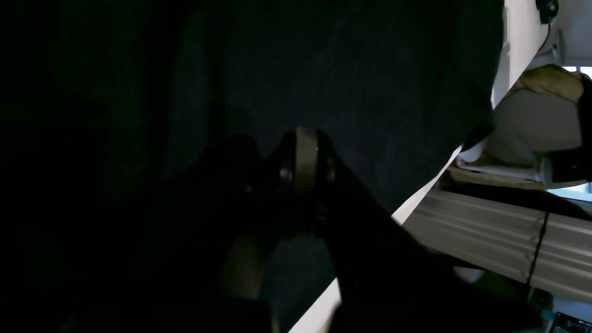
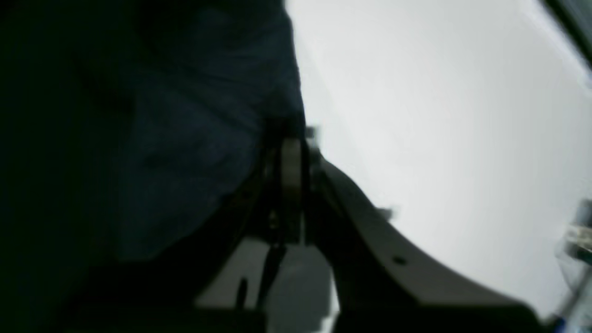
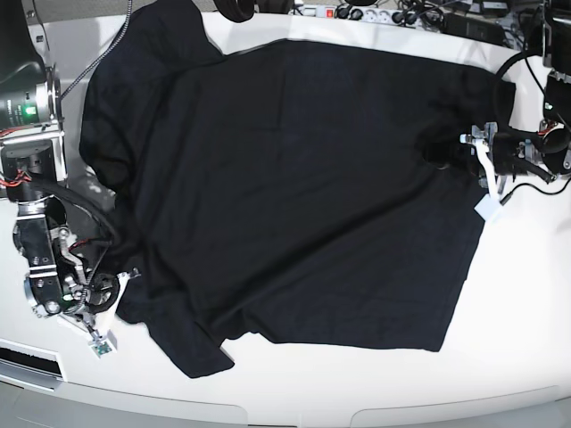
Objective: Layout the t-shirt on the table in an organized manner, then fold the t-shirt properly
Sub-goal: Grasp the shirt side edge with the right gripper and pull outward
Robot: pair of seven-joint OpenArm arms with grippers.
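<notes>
The black t-shirt point(image 3: 294, 187) lies spread over most of the white table point(image 3: 517, 339), with wrinkles along its left side and a sleeve at the back left. My left gripper point(image 3: 443, 152) is at the shirt's right edge. In the left wrist view its fingers point(image 1: 305, 157) stand together against the dark fabric point(image 1: 347, 69). My right gripper point(image 3: 120, 283) is at the shirt's front-left edge. In the right wrist view it point(image 2: 289, 138) is closed at the hem of the fabric point(image 2: 194, 115), above the table point(image 2: 439, 115).
A power strip and cables point(image 3: 375, 13) line the table's back edge. Arm bases stand at the left point(image 3: 27, 98) and at the right point(image 3: 553, 53). A grey ribbed panel point(image 1: 485, 240) lies beyond the table edge point(image 1: 323, 305).
</notes>
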